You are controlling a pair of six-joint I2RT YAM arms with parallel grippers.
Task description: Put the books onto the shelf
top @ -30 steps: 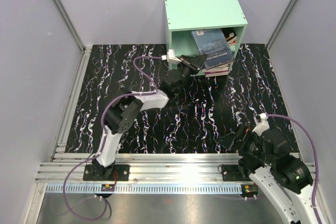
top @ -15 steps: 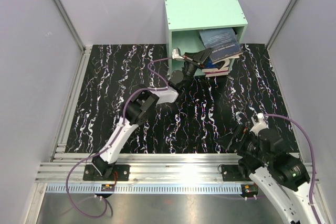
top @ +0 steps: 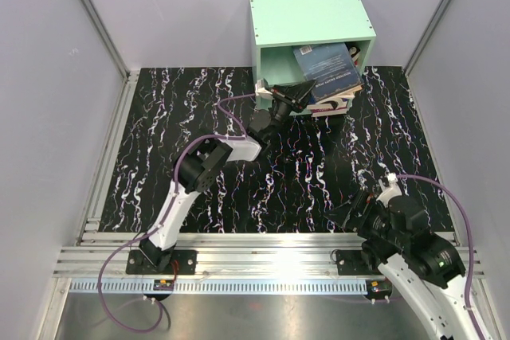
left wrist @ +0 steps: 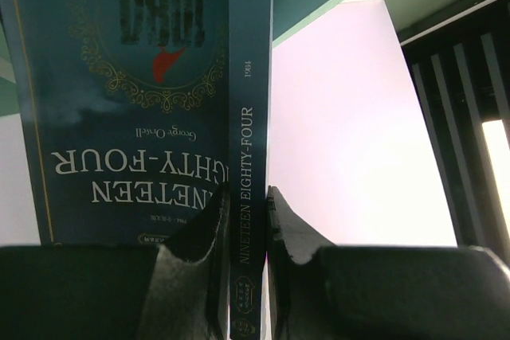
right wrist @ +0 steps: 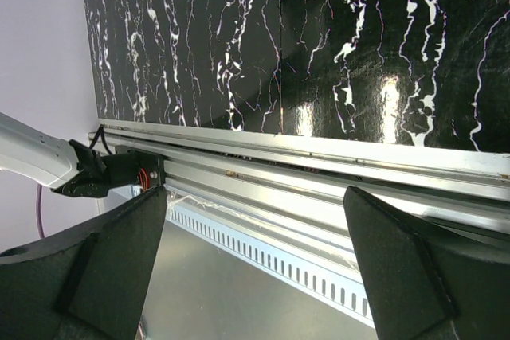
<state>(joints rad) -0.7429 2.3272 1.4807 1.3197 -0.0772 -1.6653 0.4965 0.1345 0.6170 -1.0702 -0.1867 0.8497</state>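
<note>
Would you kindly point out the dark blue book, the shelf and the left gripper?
dark blue book (top: 327, 71): top view, its upward-facing cover.
shelf (top: 311, 15): top view, its top panel.
left gripper (left wrist: 248, 197): left wrist view, between fingertips clamping the spine.

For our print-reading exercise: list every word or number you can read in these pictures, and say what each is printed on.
"NINETEEN EIGHTY-FOUR": spine of the dark blue book.
"1984": same spine, small.
"NINETEEN ...HTY-FOUR": its front cover, upside down, partly hidden.
"George Orwell": front cover, upside down.
"1984": front cover, large, upside down.
Unreadable: tiny print under the title, spine logo.
</note>
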